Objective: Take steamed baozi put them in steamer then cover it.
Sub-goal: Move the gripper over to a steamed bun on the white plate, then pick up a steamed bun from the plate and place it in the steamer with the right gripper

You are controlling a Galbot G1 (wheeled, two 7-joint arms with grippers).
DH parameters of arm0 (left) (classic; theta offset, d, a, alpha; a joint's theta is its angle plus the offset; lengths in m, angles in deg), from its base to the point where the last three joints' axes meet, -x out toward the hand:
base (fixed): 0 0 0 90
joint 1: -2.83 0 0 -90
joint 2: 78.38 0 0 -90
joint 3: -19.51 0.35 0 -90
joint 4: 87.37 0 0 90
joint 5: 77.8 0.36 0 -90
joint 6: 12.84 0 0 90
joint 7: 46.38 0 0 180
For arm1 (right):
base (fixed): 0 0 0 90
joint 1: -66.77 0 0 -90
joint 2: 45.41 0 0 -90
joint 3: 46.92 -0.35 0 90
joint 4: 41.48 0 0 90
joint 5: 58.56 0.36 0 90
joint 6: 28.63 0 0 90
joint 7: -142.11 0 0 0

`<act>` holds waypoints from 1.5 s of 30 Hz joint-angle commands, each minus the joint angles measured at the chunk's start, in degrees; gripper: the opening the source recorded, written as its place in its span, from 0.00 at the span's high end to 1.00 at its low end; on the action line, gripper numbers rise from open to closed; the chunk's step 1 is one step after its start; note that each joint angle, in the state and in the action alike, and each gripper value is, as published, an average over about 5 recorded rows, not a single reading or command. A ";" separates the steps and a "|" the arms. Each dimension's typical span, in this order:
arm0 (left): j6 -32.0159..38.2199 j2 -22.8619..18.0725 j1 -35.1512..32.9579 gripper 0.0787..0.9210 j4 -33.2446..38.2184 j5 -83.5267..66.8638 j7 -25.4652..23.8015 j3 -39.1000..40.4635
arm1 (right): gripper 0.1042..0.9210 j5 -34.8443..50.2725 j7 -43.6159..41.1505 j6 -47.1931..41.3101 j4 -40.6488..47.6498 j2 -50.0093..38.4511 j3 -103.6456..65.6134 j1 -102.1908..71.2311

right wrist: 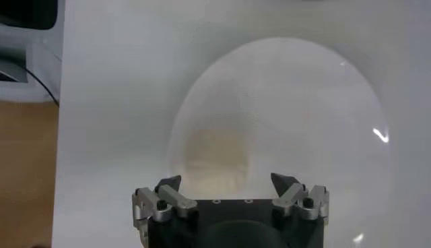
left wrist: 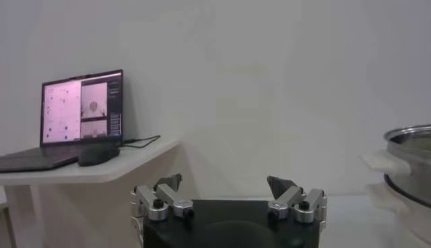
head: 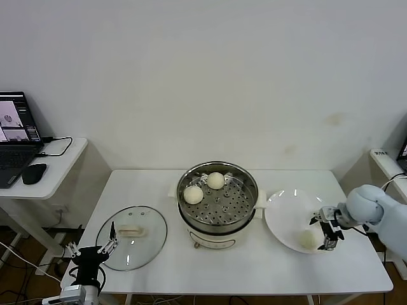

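The steamer (head: 218, 204) stands mid-table with two steamed baozi (head: 193, 194) (head: 215, 180) on its perforated tray. A third baozi (head: 309, 239) lies on the white plate (head: 286, 213) to its right. My right gripper (head: 324, 233) hovers open just beside that bun; in the right wrist view the bun (right wrist: 214, 158) shows blurred between and ahead of the gripper (right wrist: 227, 182). The cover (head: 131, 236), a glass lid with a white handle, lies flat left of the steamer. My left gripper (head: 108, 243) waits open at the lid's near-left edge, empty (left wrist: 227, 183).
A side desk at the far left holds a laptop (head: 16, 130) and a mouse (head: 33, 173). The steamer's rim (left wrist: 411, 158) shows off to one side in the left wrist view. The table's front edge (head: 241, 293) runs close below the plate and lid.
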State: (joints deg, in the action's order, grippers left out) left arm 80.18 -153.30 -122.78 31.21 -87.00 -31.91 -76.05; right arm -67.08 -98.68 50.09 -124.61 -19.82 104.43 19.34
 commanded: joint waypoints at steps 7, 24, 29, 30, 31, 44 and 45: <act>0.08 -0.06 0.04 0.12 0.03 0.07 0.02 0.14 | 0.17 -0.91 1.20 -0.50 2.90 3.45 -0.91 -2.39; 0.09 -0.03 0.23 0.12 0.14 0.03 0.12 0.13 | 0.41 0.04 -0.20 -0.71 3.45 3.02 -1.67 0.11; 0.08 0.14 0.28 0.12 0.40 -0.09 0.14 0.02 | 0.42 2.60 -0.84 -0.79 3.08 1.43 -0.39 6.94; 0.08 0.18 0.31 0.12 0.45 -0.11 0.13 0.02 | 0.43 3.41 -1.01 -0.87 2.98 1.14 0.01 8.77; 0.08 0.22 0.34 0.12 0.49 -0.14 0.13 0.02 | 0.43 4.27 -1.22 -0.96 2.94 0.93 0.53 10.94; -0.05 0.27 0.34 0.12 1.78 -0.04 0.19 0.33 | 0.43 15.71 -1.67 -2.92 0.90 6.00 11.90 40.00; -0.07 0.23 0.32 0.12 1.89 0.04 0.20 0.36 | 0.43 16.53 -1.37 -3.30 -0.13 7.22 13.09 41.52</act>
State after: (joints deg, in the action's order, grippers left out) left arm 80.18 -152.98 -122.43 32.69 -87.11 -31.74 -75.78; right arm -58.89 -100.31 48.10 -121.68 -17.36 108.34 38.98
